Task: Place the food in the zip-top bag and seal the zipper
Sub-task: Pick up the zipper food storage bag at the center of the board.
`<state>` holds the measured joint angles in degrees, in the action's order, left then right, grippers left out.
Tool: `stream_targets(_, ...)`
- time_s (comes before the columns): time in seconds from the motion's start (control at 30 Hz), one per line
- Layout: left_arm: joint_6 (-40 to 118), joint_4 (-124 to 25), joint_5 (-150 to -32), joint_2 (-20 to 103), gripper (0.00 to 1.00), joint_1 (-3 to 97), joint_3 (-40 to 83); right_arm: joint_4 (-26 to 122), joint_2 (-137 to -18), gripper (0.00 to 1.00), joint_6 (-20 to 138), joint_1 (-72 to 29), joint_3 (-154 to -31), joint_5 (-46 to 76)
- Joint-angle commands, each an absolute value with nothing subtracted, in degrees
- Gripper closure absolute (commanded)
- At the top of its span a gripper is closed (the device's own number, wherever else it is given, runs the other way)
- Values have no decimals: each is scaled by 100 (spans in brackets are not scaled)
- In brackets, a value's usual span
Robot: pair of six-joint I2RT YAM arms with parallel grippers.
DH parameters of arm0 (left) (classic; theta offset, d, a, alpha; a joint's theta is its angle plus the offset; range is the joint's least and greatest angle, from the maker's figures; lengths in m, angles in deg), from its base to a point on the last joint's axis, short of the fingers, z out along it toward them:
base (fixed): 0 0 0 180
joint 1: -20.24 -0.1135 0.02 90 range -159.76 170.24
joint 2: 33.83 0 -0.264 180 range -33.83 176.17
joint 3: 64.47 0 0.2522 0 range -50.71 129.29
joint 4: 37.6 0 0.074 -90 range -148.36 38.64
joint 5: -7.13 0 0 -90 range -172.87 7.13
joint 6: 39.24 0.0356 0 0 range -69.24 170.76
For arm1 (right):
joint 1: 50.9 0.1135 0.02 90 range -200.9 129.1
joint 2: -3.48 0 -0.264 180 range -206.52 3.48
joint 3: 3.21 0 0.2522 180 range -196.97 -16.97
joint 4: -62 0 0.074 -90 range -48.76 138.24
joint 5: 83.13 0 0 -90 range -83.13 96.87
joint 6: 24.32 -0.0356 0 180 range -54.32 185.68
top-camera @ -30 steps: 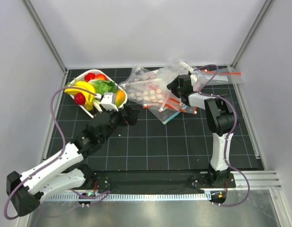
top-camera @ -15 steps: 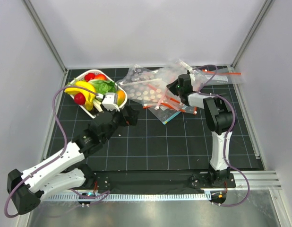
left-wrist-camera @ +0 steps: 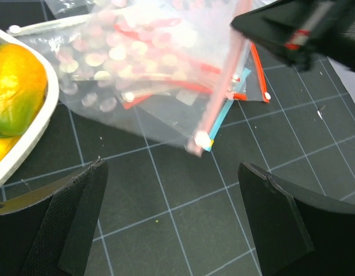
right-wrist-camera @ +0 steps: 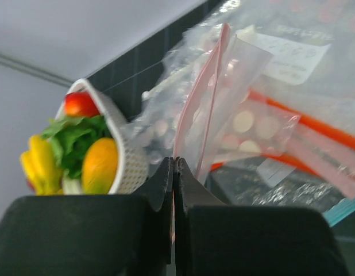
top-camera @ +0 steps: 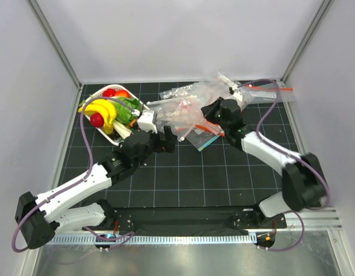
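The zip-top bag (right-wrist-camera: 235, 80), clear with pale dots, is held by the right gripper (right-wrist-camera: 173, 172), whose fingers are pressed together on its mouth edge. The zipper (left-wrist-camera: 222, 75), a pale strip, runs up and away from those fingertips. The bag's lower corner lies just ahead of the left gripper (left-wrist-camera: 172, 172); whether it touches the black gridded mat (left-wrist-camera: 183, 230) cannot be told. The left gripper stands well above the mat, fingers spread wide with nothing between them.

The food sits in a white basket (right-wrist-camera: 134, 167) off to the left of both grippers: banana bunch (top-camera: 100, 109), mango (left-wrist-camera: 14, 86), red fruit (right-wrist-camera: 80, 103) and green leaves (right-wrist-camera: 80, 135). Other clear bags with red strips (right-wrist-camera: 315, 132) lie beyond the right gripper and to its right, under the held bag.
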<state>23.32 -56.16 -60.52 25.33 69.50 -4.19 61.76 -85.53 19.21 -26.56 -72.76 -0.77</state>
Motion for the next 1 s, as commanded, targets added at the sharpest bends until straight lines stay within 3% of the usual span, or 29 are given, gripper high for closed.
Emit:
stream_targets(0.0, 2553, -5575, -6361, 2664, 0, 7051, -62, 5423, -7161, 99, 2499, -2016, -6857, -1007)
stream_targets(0.23, 3001, -5251, -6696, 2831, 0, 7289, -61, 5158, -5366, 99, 2174, -1759, -5706, -948)
stream_targets(0.53, 3309, -4346, -7468, 2708, 0, 7438, -430, 5000, -5699, 99, 2165, -1355, -5828, -983)
stream_targets(0.73, 3222, -3889, -7354, 3138, 0, 7640, -571, 5289, -5515, 99, 1990, -1091, -5626, -1080)
stream_targets(0.97, 3230, -3255, -7162, 3551, 11, 7719, -730, 5430, -5479, 99, 1752, -1038, -5529, -939)
